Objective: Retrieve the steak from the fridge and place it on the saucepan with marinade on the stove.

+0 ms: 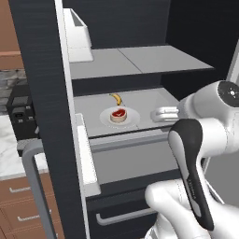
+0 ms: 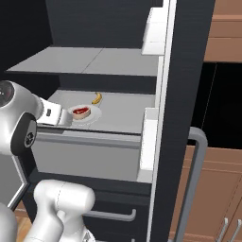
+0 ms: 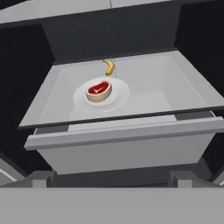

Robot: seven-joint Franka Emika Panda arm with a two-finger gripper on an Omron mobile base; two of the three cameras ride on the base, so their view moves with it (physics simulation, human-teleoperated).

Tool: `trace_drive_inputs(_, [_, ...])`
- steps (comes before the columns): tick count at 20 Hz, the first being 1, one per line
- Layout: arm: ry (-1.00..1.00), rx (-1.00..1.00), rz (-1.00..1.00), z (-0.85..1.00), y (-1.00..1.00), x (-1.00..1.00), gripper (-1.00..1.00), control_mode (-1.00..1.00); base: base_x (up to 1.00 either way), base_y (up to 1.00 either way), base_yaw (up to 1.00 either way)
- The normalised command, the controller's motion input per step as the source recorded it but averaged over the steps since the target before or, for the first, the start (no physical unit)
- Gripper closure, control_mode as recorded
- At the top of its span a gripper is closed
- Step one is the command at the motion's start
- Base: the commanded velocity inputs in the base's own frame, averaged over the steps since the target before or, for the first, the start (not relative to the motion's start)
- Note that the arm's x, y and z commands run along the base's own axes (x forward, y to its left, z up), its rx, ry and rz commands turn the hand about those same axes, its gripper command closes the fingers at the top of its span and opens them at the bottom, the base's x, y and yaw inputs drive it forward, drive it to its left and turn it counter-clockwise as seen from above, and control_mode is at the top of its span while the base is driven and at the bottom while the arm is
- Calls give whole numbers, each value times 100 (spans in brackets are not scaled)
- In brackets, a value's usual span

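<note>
Fridge (image 1: 42, 93) stands open, black doors swung to either side, grey shelves and a pale drawer front exposed. Landmark: the middle grey shelf (image 3: 183, 87) inside it. Above that shelf, another grey shelf; directly below its front edge, the drawer (image 3: 118, 148). The arm reaches in from the front toward the shelf, and the gripper (image 2: 66, 118) hovers at the shelf's front edge — jaws spread wide, nothing between them, clear of the plate. On the shelf, toward its middle, sits a white round plate (image 3: 120, 98). The steak (image 3: 99, 90) lies on that plate — red top, pale rim. Behind the plate, nearer the shelf's back, a small yellow banana (image 3: 109, 67) lies apart from it.
</note>
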Motion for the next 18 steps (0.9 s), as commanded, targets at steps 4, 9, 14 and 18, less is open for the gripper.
trace_drive_inputs(4, [7,4,-12,-27,6,30,-100,-100,0,0,0])
trace_drive_inputs(9, [5,4,-13,-28,0,30,-100,-100,0,0,0])
trace_drive_inputs(14, [2,4,-5,-11,0,39,-100,-100,0,0,0])
trace_drive_inputs(18, [0,3,0,0,0,39,-100,-100,0,0,0])
